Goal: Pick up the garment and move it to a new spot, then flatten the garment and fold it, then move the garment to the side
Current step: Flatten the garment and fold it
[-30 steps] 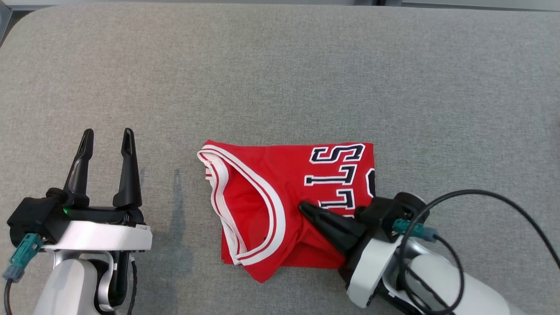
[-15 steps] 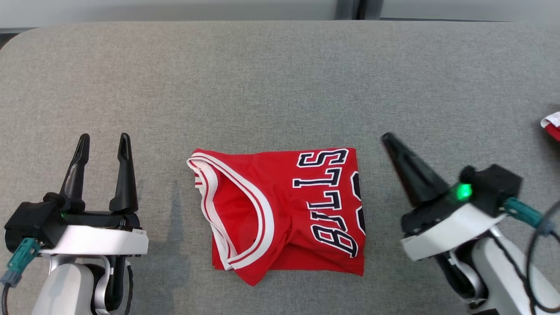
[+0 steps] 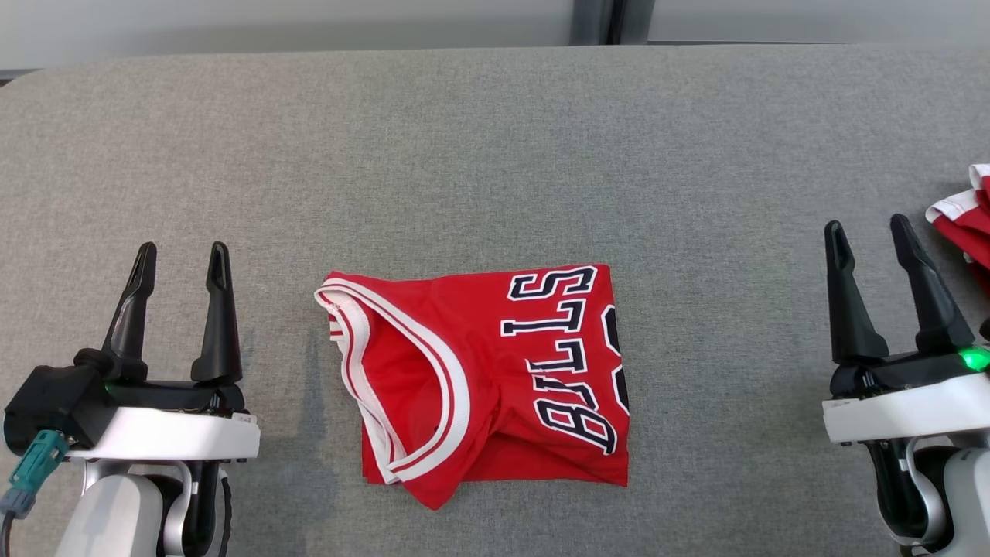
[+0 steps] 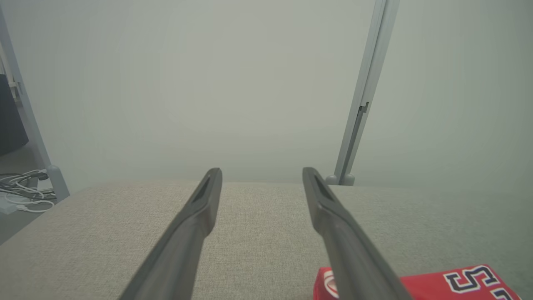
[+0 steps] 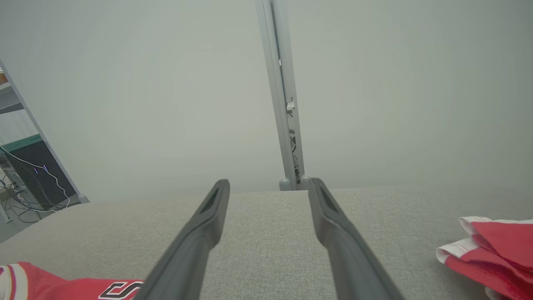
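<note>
Soft, light, limp folded jersey (image 3: 479, 371): pinch all layers at right-hand edge. Left gripper (image 3: 182, 249), right gripper (image 3: 865, 224): spread wide, empty.

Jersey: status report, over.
Left tool open, empty. Right tool open, empty. Jersey folded on grey surface between them. Another red garment far right, apart.

jersey (image 3: 479, 348): smooth thin cloth
table (image 3: 495, 155): coarse woven cloth, matt
left gripper (image 3: 182, 249): matt plastic fingers
right gripper (image 3: 865, 222): matt plastic fingers
</note>
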### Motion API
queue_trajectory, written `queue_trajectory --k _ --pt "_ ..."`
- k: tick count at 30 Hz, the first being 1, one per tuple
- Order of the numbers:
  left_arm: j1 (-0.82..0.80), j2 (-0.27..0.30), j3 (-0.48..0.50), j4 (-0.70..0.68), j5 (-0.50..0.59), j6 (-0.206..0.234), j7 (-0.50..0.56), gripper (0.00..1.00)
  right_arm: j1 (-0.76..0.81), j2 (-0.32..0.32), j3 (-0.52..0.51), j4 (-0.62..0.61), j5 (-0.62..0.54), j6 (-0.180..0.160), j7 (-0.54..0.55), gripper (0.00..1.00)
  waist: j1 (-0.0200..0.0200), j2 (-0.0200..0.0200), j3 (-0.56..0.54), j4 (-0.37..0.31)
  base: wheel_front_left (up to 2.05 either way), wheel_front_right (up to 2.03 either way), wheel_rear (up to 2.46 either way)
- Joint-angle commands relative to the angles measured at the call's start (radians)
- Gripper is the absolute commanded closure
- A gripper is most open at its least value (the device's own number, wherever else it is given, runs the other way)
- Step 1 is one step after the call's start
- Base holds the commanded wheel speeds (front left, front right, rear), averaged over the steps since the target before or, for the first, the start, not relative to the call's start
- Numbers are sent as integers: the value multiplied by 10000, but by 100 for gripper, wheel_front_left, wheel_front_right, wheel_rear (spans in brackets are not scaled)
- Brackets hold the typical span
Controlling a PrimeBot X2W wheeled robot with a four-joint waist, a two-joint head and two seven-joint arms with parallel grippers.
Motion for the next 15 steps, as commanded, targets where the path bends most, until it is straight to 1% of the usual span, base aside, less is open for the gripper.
queue_trajectory --k 1,15 --pt "108 90 20 -48 84 67 -12 0 147 40 -156 -96 -112 3 24 0 0 0 -44 -41 0 0 0" --pt "462 151 -105 -150 44 164 129 0 829 175 -459 -349 -327 3 328 0 0 0 -483 -207 0 0 0"
